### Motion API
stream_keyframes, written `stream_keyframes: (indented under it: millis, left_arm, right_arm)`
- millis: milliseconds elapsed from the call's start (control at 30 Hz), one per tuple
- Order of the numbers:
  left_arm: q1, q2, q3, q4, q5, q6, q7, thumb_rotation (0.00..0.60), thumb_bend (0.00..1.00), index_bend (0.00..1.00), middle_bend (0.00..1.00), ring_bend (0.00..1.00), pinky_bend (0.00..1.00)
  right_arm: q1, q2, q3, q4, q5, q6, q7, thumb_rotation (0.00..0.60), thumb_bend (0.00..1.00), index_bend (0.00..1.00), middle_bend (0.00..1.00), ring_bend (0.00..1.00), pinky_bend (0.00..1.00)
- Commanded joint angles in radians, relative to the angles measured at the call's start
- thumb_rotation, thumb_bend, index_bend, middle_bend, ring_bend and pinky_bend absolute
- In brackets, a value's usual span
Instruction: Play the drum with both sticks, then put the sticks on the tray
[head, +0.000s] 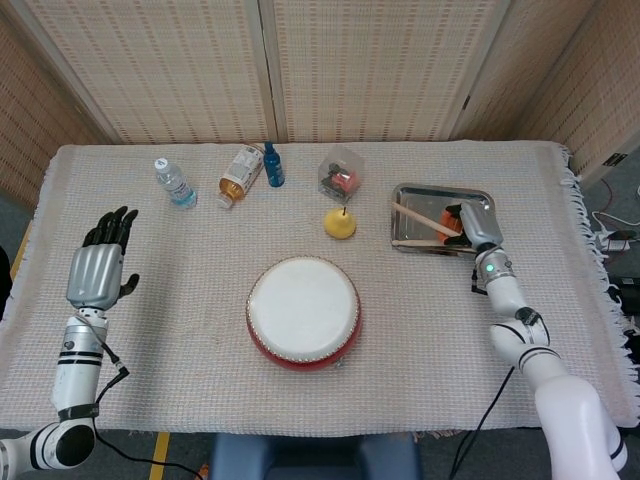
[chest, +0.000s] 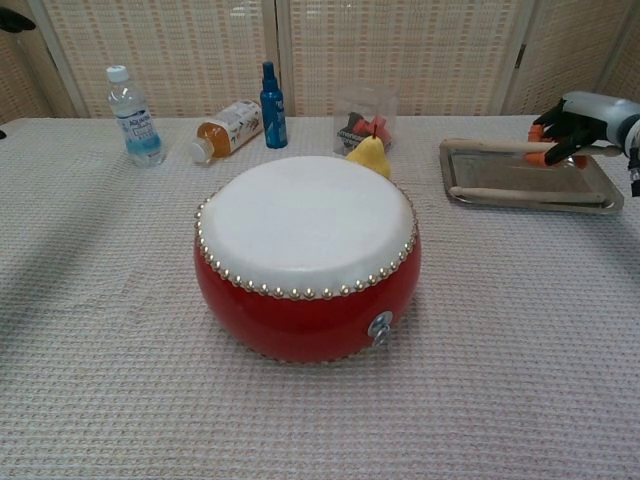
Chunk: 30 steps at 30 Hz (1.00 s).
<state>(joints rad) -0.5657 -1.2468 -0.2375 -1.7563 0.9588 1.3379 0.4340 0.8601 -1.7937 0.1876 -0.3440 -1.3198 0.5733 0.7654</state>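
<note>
— What's around the tray (head: 481, 196)?
— My right hand (head: 474, 222) grips one stick (head: 420, 216) over it; the other stick (chest: 525, 195) lies inside. A pear (head: 340, 224) sits between tray and drum (head: 303, 311).
— Left hand (head: 98, 270)?
— Released, fingers apart, over the worktop (head: 180, 330), near a bottle (head: 173, 183).

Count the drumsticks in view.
2. One stick lies along the tray's near side; the other stick is held by the right hand over the tray.

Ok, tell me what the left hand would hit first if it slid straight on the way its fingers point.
The left hand points toward the table's far-left edge. The way looks free as far as the head view shows: the water bottle stands off to the right of that line, though depth is hard to judge.
</note>
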Motion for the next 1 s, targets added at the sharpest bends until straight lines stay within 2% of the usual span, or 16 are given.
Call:
stream_keyframes:
  millis: [33,133,267,333,467,567,767,967,1000]
  left_arm:
    - [0.004,0.000,-0.002,0.004,-0.003,-0.003,-0.006,0.600,0.22,0.00,0.00,0.00,0.17]
    - [0.009,0.002,-0.003,0.007,-0.009,-0.010,-0.011,0.600,0.21,0.00,0.00,0.00,0.17]
    - [0.015,0.007,-0.004,0.006,-0.008,-0.012,-0.012,0.600,0.22,0.00,0.00,0.00,0.17]
    - [0.018,0.009,-0.006,0.005,-0.007,-0.012,-0.016,0.600,0.22,0.00,0.00,0.00,0.17]
    - [0.024,0.011,-0.010,0.002,-0.002,-0.007,-0.021,0.600,0.22,0.00,0.00,0.00,0.17]
    - [0.027,0.013,-0.011,-0.003,0.005,-0.004,-0.020,0.600,0.22,0.00,0.00,0.00,0.17]
    - [0.034,0.015,-0.015,-0.009,0.012,0.003,-0.022,0.600,0.22,0.00,0.00,0.00,0.17]
    - [0.038,0.018,-0.016,-0.010,0.015,0.003,-0.023,0.600,0.22,0.00,0.00,0.00,0.16]
    - [0.040,0.022,-0.017,-0.009,0.018,0.006,-0.024,0.600,0.22,0.00,0.00,0.00,0.17]
  right_arm:
    - [0.016,-0.043,-0.013,0.066,-0.021,-0.027,0.031,0.600,0.64,0.88,0.62,0.54,0.69]
    - [0.025,-0.057,-0.005,0.103,-0.015,-0.054,0.033,0.600,0.58,0.79,0.58,0.51,0.67]
    - [0.034,-0.058,0.006,0.130,-0.005,-0.090,0.023,0.600,0.48,0.62,0.50,0.43,0.61]
    - [0.038,-0.056,0.009,0.143,-0.001,-0.111,0.002,0.600,0.44,0.54,0.45,0.37,0.57]
    - [0.045,-0.045,0.022,0.147,0.014,-0.163,-0.030,0.600,0.33,0.30,0.32,0.22,0.45]
    - [0.050,-0.039,0.029,0.148,0.022,-0.192,-0.059,0.600,0.27,0.19,0.27,0.16,0.38]
    - [0.052,-0.033,0.050,0.147,0.042,-0.210,-0.101,0.600,0.20,0.09,0.22,0.11,0.34]
    - [0.051,-0.025,0.067,0.143,0.057,-0.197,-0.125,0.600,0.18,0.07,0.22,0.11,0.34]
    - [0.045,-0.010,0.068,0.130,0.054,-0.164,-0.126,0.600,0.18,0.07,0.22,0.11,0.34]
